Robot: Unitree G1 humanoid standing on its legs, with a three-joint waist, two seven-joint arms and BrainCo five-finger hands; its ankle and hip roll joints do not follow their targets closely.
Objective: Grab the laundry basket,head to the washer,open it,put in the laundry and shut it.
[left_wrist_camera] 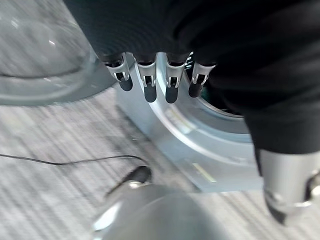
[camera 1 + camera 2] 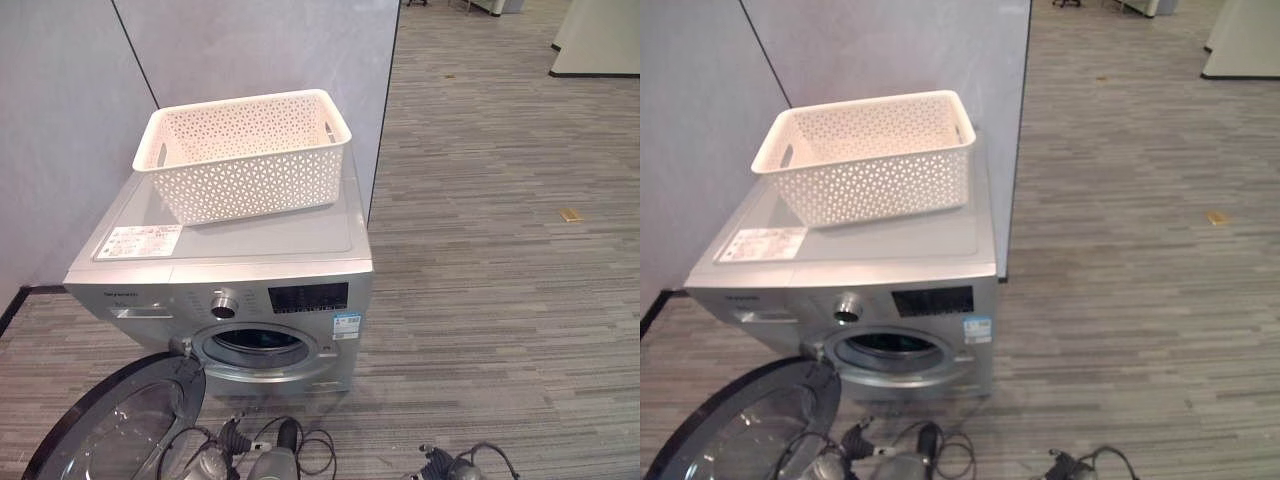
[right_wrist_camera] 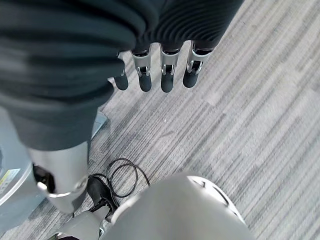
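The basket (image 2: 245,152) is sitting on top of the washer (image 2: 235,262), toward the back, and it is looking empty through its open rim; no laundry is showing in it. The door (image 2: 118,425) is hanging wide open, swung out to the washer's left and low toward the floor, leaving the drum mouth (image 2: 252,345) exposed with something dark showing inside, too dim to identify. So, judging by this, the remaining move is shutting the door, and that turns on one thing: the door is lying on the robot's left side. The left hand (image 1: 150,82) is hanging just beside the washer's front ring, fingers straight and relaxed, holding nothing, with the door glass close by it. The right hand (image 3: 160,75) is hanging over bare floor (image 3: 240,115), fingers likewise loose and empty, well apart from the door. The left hand is the nearer one.
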